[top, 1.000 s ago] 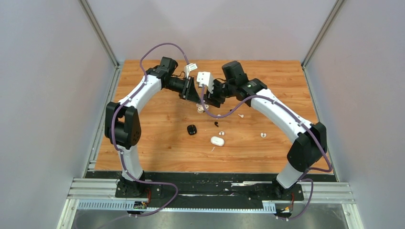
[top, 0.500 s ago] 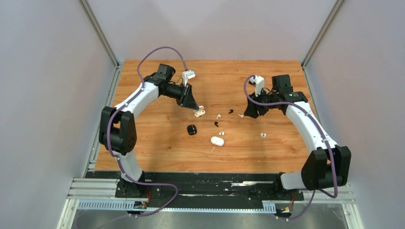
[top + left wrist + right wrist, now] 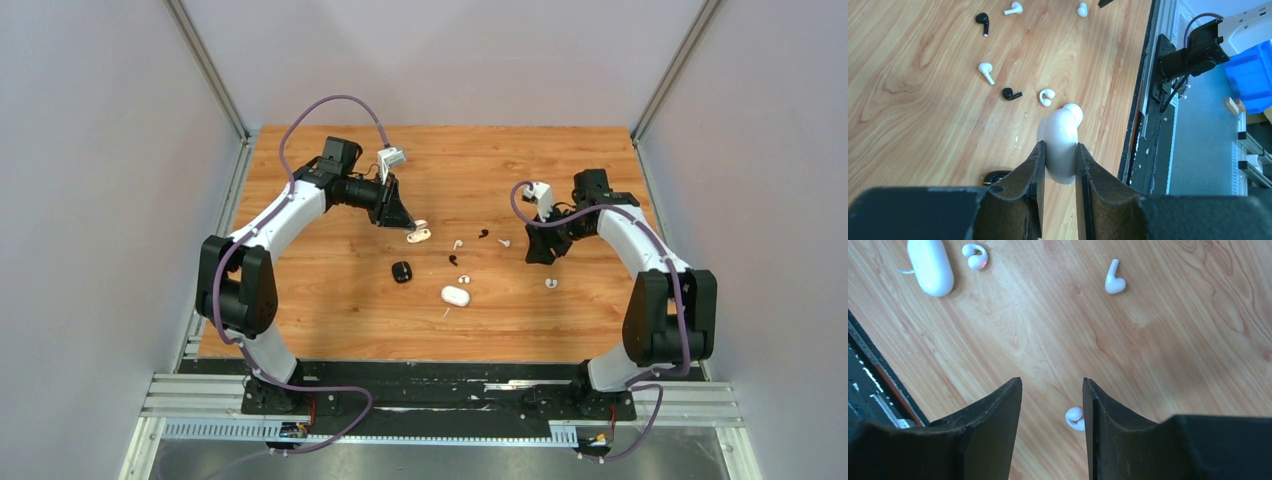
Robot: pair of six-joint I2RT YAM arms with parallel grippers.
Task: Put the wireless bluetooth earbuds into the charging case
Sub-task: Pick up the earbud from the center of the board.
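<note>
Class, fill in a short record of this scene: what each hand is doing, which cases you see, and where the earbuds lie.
Left hand: shut on a white case
Right hand: open, empty, over a white earbud
Cases on the table: second white case, closed; black case
Other earbuds: black earbud and more, white and black, loose on the table

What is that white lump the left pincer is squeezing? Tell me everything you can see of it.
It is a smooth white pebble-shaped plastic case, glossy and rounded. The left pincer clamps it edge-on between two dark fingers. Whether it is open, I cannot tell.
</note>
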